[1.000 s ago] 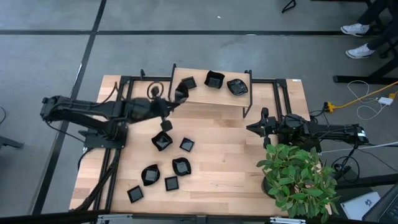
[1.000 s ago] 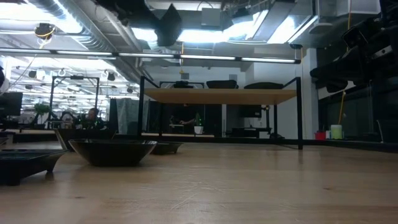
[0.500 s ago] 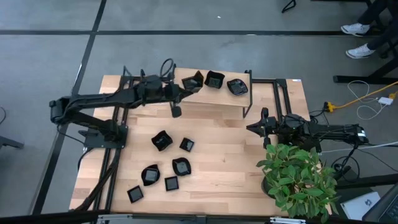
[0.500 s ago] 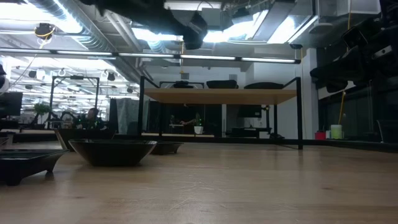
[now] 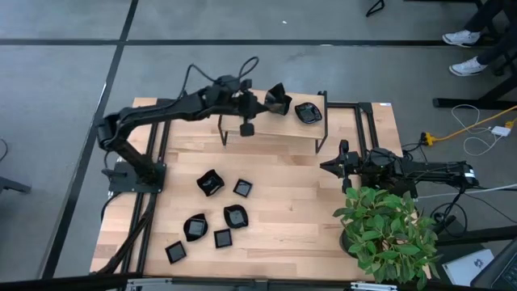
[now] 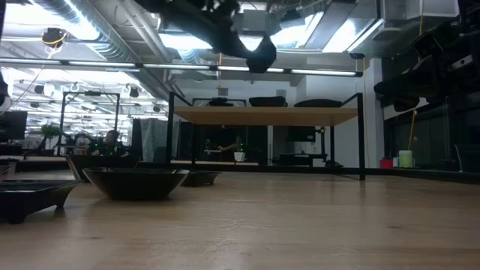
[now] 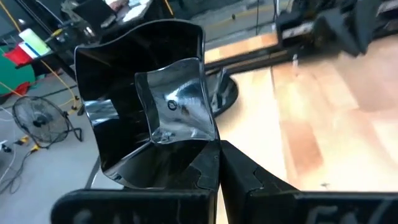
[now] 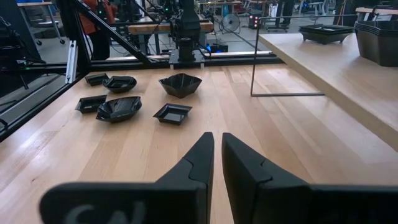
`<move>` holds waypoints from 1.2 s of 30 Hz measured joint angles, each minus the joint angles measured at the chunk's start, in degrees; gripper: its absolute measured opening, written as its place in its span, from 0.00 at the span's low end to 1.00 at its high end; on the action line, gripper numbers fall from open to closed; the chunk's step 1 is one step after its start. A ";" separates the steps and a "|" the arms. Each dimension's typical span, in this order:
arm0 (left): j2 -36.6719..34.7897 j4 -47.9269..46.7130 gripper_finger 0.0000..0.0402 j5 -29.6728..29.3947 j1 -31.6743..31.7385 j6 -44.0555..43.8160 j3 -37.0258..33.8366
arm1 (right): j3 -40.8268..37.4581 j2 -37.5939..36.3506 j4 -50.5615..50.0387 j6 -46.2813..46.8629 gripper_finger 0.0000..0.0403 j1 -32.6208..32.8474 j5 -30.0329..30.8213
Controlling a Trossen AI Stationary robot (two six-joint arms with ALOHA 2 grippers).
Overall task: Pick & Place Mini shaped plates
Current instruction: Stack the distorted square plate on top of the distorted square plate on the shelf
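Observation:
My left gripper (image 5: 266, 101) is over the raised wooden shelf (image 5: 283, 129) at the table's far side. It is shut on a glossy black wavy-edged mini plate (image 7: 149, 106), which also shows in the high view (image 5: 279, 95) and high up in the low view (image 6: 261, 56). Another mini plate (image 5: 307, 111) rests on the shelf to the right of the held one. Several more mini plates (image 5: 212, 183) lie flat on the table's near left. My right gripper (image 5: 333, 167) waits shut at the table's right, touching nothing. My left gripper pinches the plate's rim (image 7: 200, 154) between its two fingers, at one edge of the plate. The plate is lifted clear above the shelf. It stands tipped up on edge, its hollow side toward the wrist camera.
The shelf stands on thin black metal legs (image 5: 223, 133) over the table's far part. A green potted plant (image 5: 388, 234) stands at the near right corner. Bare wood (image 5: 291, 202) lies between the table plates and my right arm.
My left gripper has carried the plate toward the table's far edge and to the right, from the shelf's left end to over its middle. It has stayed shut on the plate, which stays clear of the shelf.

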 joint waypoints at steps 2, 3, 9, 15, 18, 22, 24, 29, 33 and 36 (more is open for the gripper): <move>1.98 -1.80 0.01 -0.01 0.46 1.65 2.18 | -0.01 0.01 0.00 0.00 0.08 -0.01 0.02; 3.00 -2.47 0.01 -0.03 0.60 2.51 3.24 | 0.00 0.01 0.00 0.00 0.08 -0.02 0.01; 7.81 -4.49 0.01 -1.30 1.50 8.13 5.53 | -0.02 0.02 0.00 0.00 0.08 -0.02 0.02; 9.09 -4.30 0.01 -8.13 1.53 12.23 5.53 | 0.00 0.02 0.00 0.00 0.08 -0.01 0.01; 9.12 -4.25 0.01 -7.61 1.53 12.76 5.53 | -0.02 0.00 0.00 0.00 0.08 -0.02 0.00; 9.12 -4.25 0.01 -7.93 1.47 12.79 5.53 | 0.00 0.00 0.00 0.00 0.08 -0.02 0.01; 9.12 -4.23 0.02 -8.04 1.51 12.80 5.53 | -0.01 0.02 0.00 0.00 0.08 0.00 0.02; 9.12 -4.25 0.06 -8.09 1.51 12.80 5.53 | -0.01 0.02 0.00 0.00 0.08 -0.01 0.02; 9.12 -4.25 0.10 -8.14 1.49 13.29 5.53 | 0.00 0.01 0.00 0.00 0.08 -0.01 0.02; 9.12 -4.23 0.12 -8.81 1.51 13.32 5.53 | -0.01 0.01 0.00 0.00 0.08 -0.01 0.02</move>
